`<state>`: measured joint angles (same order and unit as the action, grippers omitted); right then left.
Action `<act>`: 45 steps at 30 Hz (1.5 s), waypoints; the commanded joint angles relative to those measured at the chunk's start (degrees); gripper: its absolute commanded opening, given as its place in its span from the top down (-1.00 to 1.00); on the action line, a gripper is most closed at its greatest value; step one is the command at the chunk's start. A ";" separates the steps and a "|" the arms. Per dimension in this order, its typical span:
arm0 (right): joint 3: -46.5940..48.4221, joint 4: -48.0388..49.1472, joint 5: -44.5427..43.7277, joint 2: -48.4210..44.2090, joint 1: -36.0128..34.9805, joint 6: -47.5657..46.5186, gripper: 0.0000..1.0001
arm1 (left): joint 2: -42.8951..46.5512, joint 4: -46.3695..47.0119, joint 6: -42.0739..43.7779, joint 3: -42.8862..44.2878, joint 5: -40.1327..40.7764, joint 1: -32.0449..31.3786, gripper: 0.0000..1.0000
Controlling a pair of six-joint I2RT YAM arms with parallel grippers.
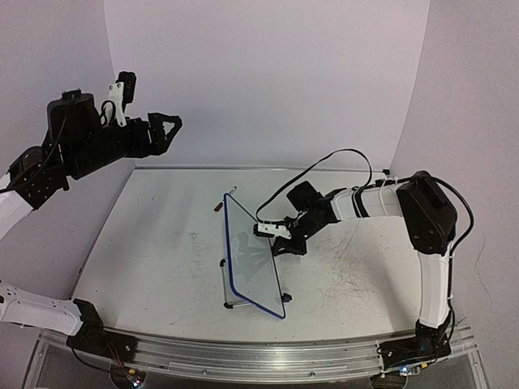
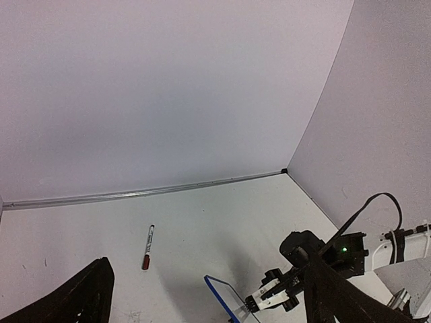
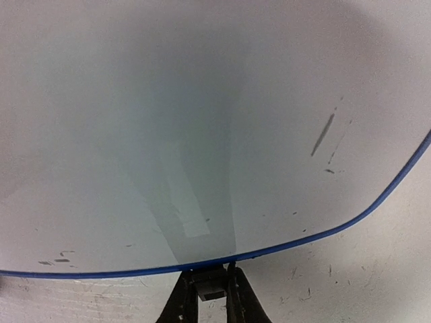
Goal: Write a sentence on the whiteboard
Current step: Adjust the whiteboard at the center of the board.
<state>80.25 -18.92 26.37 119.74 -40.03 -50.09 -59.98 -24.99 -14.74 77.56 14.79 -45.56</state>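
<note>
Whiteboard (image 1: 247, 255) meets the right pincer (image 3: 207, 286) at its edge, grip hard to tell; left pincer (image 1: 173, 130) hangs released.

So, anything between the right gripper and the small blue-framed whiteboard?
Nothing visible: the right gripper sits at the edge of the small blue-framed whiteboard. The loose red-capped marker lies on the table off its far corner.

The whiteboard (image 1: 253, 258) has a thin blue edge and stands tilted in the frame's middle.
</note>
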 commanded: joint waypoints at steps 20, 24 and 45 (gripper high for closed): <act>-8.58 13.04 -10.84 -5.42 -0.34 18.26 1.00 | 3.77 2.04 -0.90 -1.56 -1.43 0.21 -0.99; -10.91 15.00 -13.82 -7.24 -0.32 22.91 1.00 | 4.33 1.95 -1.03 -1.81 -2.49 0.20 -0.99; -24.84 21.92 -30.67 -18.32 -0.29 52.93 1.00 | 6.87 -0.75 -1.90 -2.15 -8.12 0.20 -0.99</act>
<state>56.37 -0.25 1.27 105.45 -41.06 -6.19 -54.36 -25.27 -16.49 75.18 8.41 -45.56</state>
